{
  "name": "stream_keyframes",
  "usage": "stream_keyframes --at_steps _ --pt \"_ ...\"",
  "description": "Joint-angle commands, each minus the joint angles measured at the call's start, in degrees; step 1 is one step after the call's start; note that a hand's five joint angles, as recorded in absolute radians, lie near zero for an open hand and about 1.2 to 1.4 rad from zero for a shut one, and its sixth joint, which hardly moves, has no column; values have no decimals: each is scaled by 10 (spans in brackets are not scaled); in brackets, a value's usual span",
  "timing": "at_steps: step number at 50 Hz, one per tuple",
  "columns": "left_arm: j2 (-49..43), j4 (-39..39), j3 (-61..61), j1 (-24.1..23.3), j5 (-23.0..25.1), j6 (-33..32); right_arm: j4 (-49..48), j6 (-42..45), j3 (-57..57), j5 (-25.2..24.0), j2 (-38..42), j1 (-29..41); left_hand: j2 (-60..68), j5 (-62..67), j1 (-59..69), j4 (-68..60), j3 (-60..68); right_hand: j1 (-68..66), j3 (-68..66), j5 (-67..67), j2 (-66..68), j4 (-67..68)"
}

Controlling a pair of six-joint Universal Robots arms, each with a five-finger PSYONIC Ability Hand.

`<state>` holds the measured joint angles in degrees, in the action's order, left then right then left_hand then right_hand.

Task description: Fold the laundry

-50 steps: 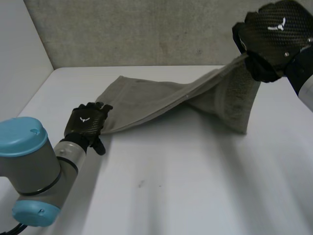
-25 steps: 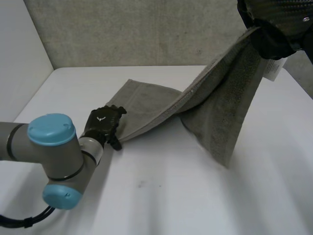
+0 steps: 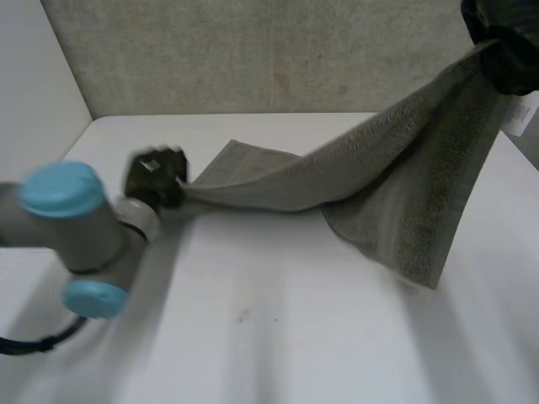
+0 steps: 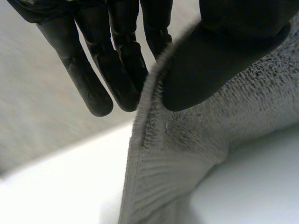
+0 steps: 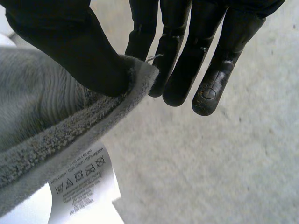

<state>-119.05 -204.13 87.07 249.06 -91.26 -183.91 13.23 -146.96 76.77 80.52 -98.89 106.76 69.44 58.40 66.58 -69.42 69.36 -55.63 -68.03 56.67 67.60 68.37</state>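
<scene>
Grey towel (image 3: 396, 181) spans the white table (image 3: 278, 337). Left hand (image 3: 156, 175), blurred, pinches its low corner; right hand (image 3: 505, 46), partly cut off, pinches the high, labelled corner. Grey wall (image 3: 253, 50) behind.

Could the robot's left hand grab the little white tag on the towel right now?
Probably not. The left hand is busy pinching one end of the towel, and the tag hangs at the other end, which the right hand holds up high.
</scene>
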Motion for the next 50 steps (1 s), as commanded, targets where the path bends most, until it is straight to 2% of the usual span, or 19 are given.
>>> stream_keyframes --at_steps 1,5,7,10,12,16,20,27,32,35,39,41,42,43,44,45,46,47,50 --pt "212 13 58 63 6 -70 1 1 5 -10 45 -34 106 116 134 -106 106 -244 -120 133 124 116" --pt "302 36 68 68 25 -117 -1 2 0 -12 56 -39 106 116 134 -106 106 -244 -120 133 124 116" --pt "361 79 65 72 59 -160 0 2 -2 -12 56 -45 106 116 134 -106 106 -244 -120 133 124 116" --pt "377 109 62 76 79 -177 8 14 -6 -12 56 -62 106 116 134 -106 106 -244 -120 133 124 116" --pt "382 171 50 83 110 -204 12 27 -6 -12 56 -70 106 116 134 -106 106 -244 -120 133 124 116" --pt "375 242 35 86 123 -229 49 75 -3 -19 56 -76 106 116 134 -106 106 -244 -120 133 124 116" --pt "324 311 25 86 122 -256 81 98 5 -24 65 -74 106 116 134 -106 106 -244 -120 133 124 116" --pt "186 358 -9 86 119 -308 125 142 12 -19 194 -68 106 116 134 -106 106 -244 -120 133 124 116" --pt "48 389 -116 78 96 -348 126 177 -20 3 274 -56 106 116 134 -106 106 -244 -120 133 124 116" --pt "22 387 -157 77 84 -350 123 179 -91 40 329 -36 106 116 134 -106 106 -244 -120 133 124 116" --pt "-28 362 -316 62 50 -341 111 173 -199 86 370 -16 106 116 134 -106 106 -244 -120 133 124 116" --pt "-36 335 -373 53 41 -336 46 156 -315 112 385 -4 106 116 134 -106 106 -244 -120 133 124 116" --pt "-36 295 -422 52 26 -328 46 156 -315 112 385 -4 106 116 134 -106 106 -244 -120 133 124 116" --pt "-36 295 -422 52 26 -328 -11 136 -355 118 382 -3 106 116 134 -106 106 -244 -120 133 124 116" --pt "-35 243 -463 46 7 -313 -82 113 -375 119 373 -3 106 116 134 -106 106 -244 -120 133 124 116" --pt "-31 182 -486 42 -14 -292 -83 113 -375 119 373 -3 106 116 134 -106 106 -244 -120 133 124 116" --pt "-31 182 -487 42 -15 -291 -155 92 -368 120 356 -5 106 116 134 -106 106 -244 -120 133 124 116" --pt "-20 125 -491 40 -29 -266 -220 77 -345 122 333 -6 106 116 134 -106 106 -244 -120 133 124 116" --pt "14 42 -472 40 -36 -224 -281 67 -306 119 303 -6 106 116 134 -106 106 -244 -120 133 124 116"
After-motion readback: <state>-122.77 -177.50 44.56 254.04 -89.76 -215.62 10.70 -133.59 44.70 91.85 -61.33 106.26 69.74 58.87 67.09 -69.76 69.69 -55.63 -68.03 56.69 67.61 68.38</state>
